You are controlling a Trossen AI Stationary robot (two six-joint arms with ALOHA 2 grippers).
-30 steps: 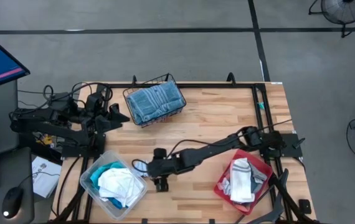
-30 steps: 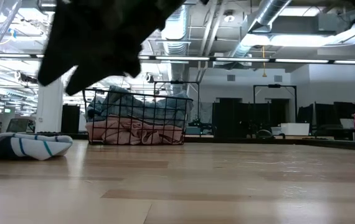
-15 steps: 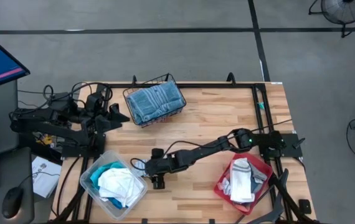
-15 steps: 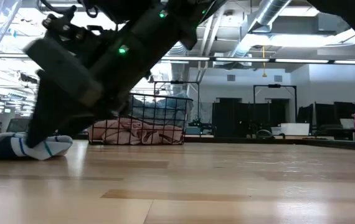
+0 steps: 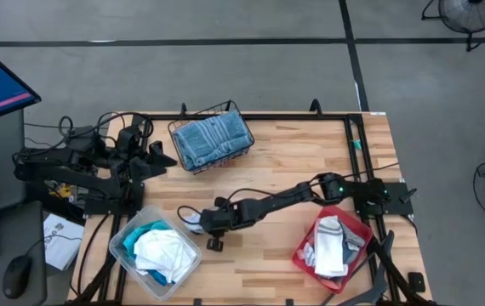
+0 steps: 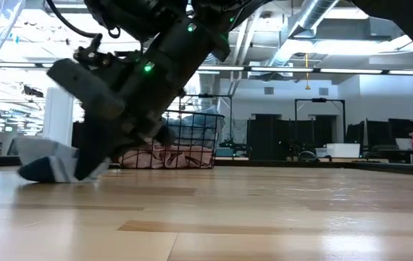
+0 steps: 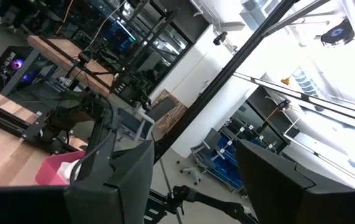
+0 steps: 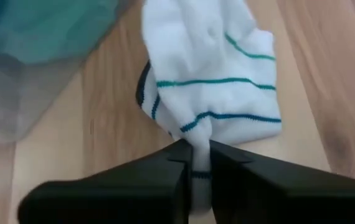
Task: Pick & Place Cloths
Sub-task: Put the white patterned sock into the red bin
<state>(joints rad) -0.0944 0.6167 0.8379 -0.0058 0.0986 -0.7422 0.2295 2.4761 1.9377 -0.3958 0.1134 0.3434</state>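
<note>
Right claw [image 8: 200, 163] clenched on one end of a white sock [image 8: 212, 81] with teal stripes. Sock stretched lengthwise straight ahead of the claw, far end resting on the wooden table [image 5: 293, 161], just beside a clear bin [image 5: 123, 246] of cloths. No readable writing. Left claw [image 5: 164, 159] parked well apart near the table edge, fingers spread, holding nothing.

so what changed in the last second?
The right gripper came down onto the striped sock lying on the table beside the clear bin and shut on its edge; in the low view the sock still lies on the wood. Unchanged: the left gripper, parked at the table's left edge and open, the wire basket, and the red tray of socks.
</note>
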